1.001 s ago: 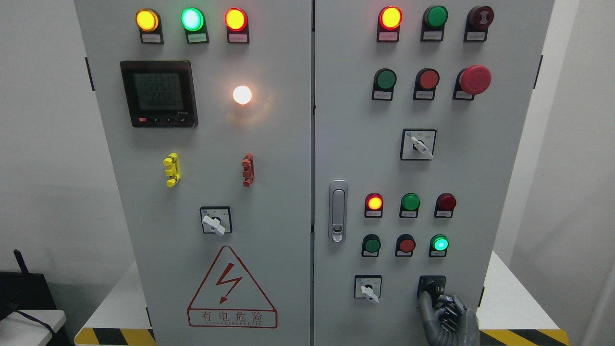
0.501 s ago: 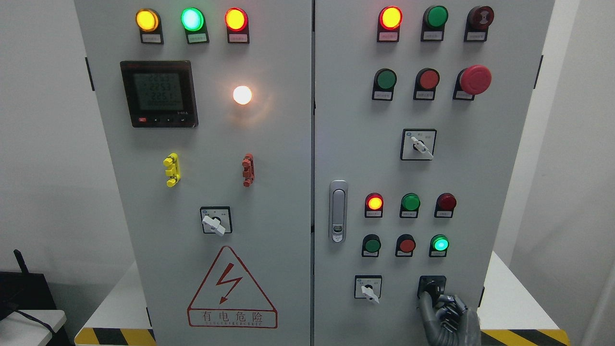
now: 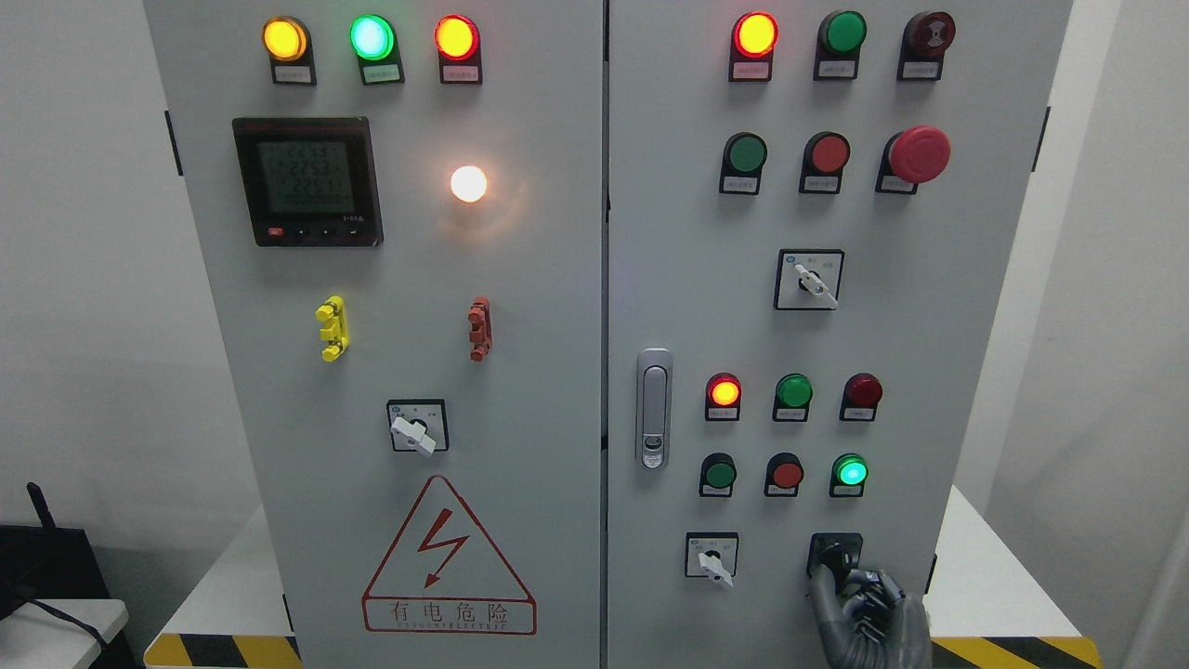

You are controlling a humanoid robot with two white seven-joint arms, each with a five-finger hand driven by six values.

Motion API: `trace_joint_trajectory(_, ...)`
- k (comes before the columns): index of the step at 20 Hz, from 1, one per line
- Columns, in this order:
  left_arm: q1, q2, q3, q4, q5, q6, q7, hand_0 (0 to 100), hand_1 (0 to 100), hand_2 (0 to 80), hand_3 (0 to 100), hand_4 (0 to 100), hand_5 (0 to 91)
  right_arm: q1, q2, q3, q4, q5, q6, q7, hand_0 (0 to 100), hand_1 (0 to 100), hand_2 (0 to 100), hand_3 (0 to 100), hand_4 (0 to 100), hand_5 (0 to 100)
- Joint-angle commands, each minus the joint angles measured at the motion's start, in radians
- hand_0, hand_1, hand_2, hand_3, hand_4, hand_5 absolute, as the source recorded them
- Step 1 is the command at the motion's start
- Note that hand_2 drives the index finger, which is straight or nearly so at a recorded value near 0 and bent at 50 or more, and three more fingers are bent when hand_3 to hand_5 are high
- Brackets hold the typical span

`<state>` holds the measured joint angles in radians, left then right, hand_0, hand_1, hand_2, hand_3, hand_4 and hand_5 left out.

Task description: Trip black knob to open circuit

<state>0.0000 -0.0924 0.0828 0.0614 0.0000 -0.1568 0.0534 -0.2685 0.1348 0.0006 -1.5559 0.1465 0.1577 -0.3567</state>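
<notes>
- I am seeing my right hand (image 3: 868, 613) rising from the bottom edge at the lower right, dark grey and ribbed, with glossy jointed fingers (image 3: 823, 595).
- Its fingers are reaching up against the black knob (image 3: 835, 556), which is sitting on a square black plate low on the right door of the cabinet (image 3: 594, 279); I cannot tell whether they are actually clasping the knob or only pressing on it.
- The cabinet is showing as smooth, pale grey painted metal, its two doors meeting at a dark vertical seam.
- Just left of the knob, a white lever switch (image 3: 712, 559) is pointing down and to the right on its square white plate.
- Above them, round domed lamps are sitting in two rows; the green lamp (image 3: 849, 471) is glowing directly over the knob.
- A polished silver door handle (image 3: 654, 409) is standing upright beside the seam.
- A red triangular warning sign (image 3: 449, 556) with a lightning bolt is marking the left door.
</notes>
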Motion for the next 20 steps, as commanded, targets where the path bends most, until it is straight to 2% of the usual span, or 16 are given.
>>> trace_joint_trajectory(1,-0.008,0.0,0.0,0.0,-0.032,0.0,0.0,12,39,0.0,0,0,0.0,0.0,0.0,0.018,0.003,0.031,-0.004,-0.001,49,68,59,93,93,97)
trace_joint_trajectory(20,-0.008,0.0,0.0,0.0,-0.032,0.0,0.0,12,39,0.0,0,0,0.0,0.002,-0.001,0.015,0.003,0.088,-0.004,-0.002,48,70,59,92,92,96)
